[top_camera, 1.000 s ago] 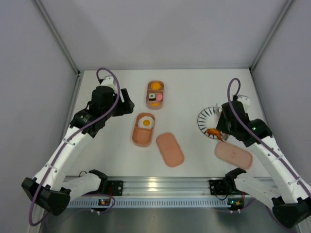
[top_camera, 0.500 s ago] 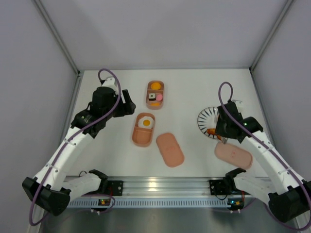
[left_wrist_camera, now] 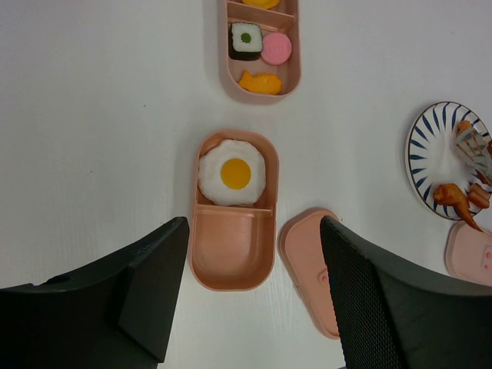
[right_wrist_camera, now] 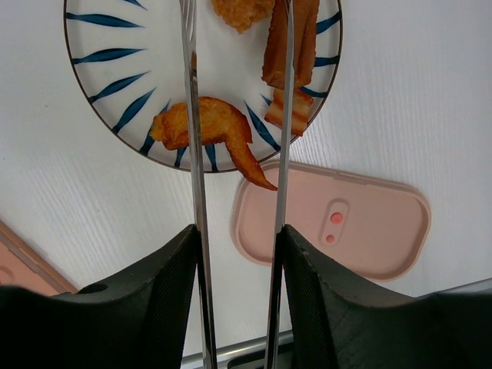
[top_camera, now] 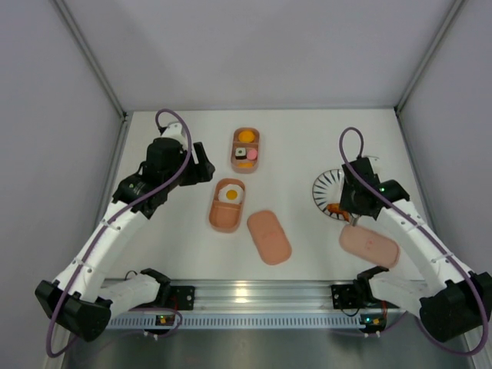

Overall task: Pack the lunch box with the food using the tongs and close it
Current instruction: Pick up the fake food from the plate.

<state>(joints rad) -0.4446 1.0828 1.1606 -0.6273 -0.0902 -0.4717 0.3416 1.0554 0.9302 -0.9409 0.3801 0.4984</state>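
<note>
Now, right gripper grasping tongs, pointing forward over plate, left gripper released

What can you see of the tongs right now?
The tongs are two slim, shiny metal arms, nearly parallel with a gap between them. The right gripper holds them, one black finger against the outside of each arm. They reach out over the striped plate, crossing a fried wing and a brown strip. Their tips run out of the wrist view, so contact with food cannot be told; the joined end is hidden.
</note>
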